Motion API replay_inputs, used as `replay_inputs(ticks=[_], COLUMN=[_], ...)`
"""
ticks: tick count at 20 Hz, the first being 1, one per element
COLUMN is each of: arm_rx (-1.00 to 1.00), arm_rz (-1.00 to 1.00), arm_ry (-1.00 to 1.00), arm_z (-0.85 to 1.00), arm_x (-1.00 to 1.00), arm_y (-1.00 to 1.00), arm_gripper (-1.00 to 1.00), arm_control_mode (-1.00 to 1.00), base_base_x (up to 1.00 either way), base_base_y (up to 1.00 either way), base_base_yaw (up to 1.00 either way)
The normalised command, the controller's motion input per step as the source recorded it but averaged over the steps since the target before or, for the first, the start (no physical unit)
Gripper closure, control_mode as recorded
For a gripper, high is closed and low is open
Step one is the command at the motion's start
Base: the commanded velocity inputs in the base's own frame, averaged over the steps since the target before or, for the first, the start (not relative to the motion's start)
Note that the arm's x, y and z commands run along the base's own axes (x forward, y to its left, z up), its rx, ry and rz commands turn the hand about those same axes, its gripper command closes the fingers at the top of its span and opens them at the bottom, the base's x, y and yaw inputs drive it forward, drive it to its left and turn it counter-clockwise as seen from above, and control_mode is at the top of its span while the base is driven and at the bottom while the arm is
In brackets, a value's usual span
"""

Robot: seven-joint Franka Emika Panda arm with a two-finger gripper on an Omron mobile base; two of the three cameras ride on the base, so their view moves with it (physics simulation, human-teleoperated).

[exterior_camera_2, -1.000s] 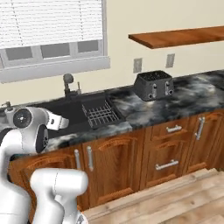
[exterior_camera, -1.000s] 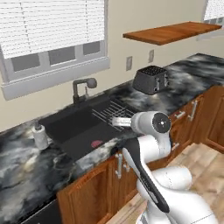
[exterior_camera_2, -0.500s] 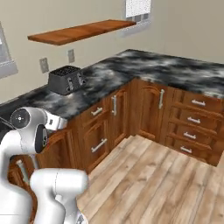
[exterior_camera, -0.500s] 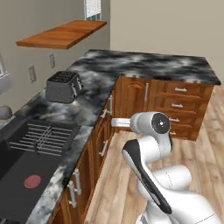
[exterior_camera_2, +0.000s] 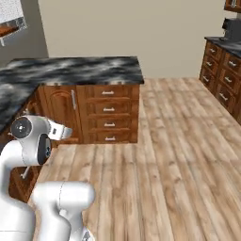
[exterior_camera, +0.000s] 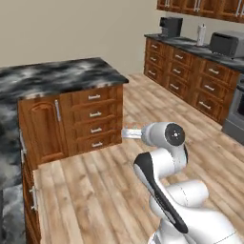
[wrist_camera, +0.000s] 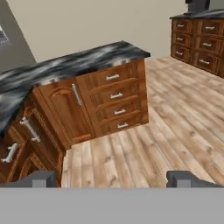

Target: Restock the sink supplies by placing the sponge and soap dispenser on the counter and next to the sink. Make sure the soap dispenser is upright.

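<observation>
The black-and-grey marbled counter (exterior_camera: 57,76) ends here in a peninsula over brown drawers, also visible in the right base view (exterior_camera_2: 80,69) and the hand view (wrist_camera: 83,62). My gripper (wrist_camera: 113,180) hangs in the air facing those drawers, fingertips (wrist_camera: 40,178) wide apart, open and holding nothing. The sponge and the sink are out of view. A small pale upright cylinder (exterior_camera: 201,34) stands on the far counter; I cannot tell whether it is the soap dispenser.
A wide wooden floor (exterior_camera_2: 179,155) stretches between the peninsula and a second cabinet run (exterior_camera: 200,81) at the far right. That run carries a dark coffee machine (exterior_camera: 170,26) and a microwave (exterior_camera: 228,44). Cabinet doors with handles (wrist_camera: 26,131) line the left.
The whole picture has swung round because the base turned: sink, toaster and window have left the views, replaced by the peninsula end and the floor. The arm keeps its pose.
</observation>
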Motion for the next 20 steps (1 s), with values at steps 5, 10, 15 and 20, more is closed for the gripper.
replay_inputs(ticks=[5, 10, 15, 20], arm_rx=[0.0, 0.0, 0.0, 0.0], arm_rz=[0.0, 0.0, 0.0, 0.0], arm_ry=[0.0, 0.0, 0.0, 0.0], arm_z=[0.0, 0.0, 0.0, 0.0], arm_x=[0.0, 0.0, 0.0, 0.0], arm_y=[0.0, 0.0, 0.0, 0.0], arm_gripper=[-1.0, -1.0, -1.0, -1.0], arm_control_mode=[1.0, 1.0, 1.0, 1.0], base_base_x=[0.01, 0.29, 0.74, 1.0], base_base_y=[0.0, 0.0, 0.0, 0.0], base_base_yaw=[-0.95, -0.85, -0.71, -0.55])
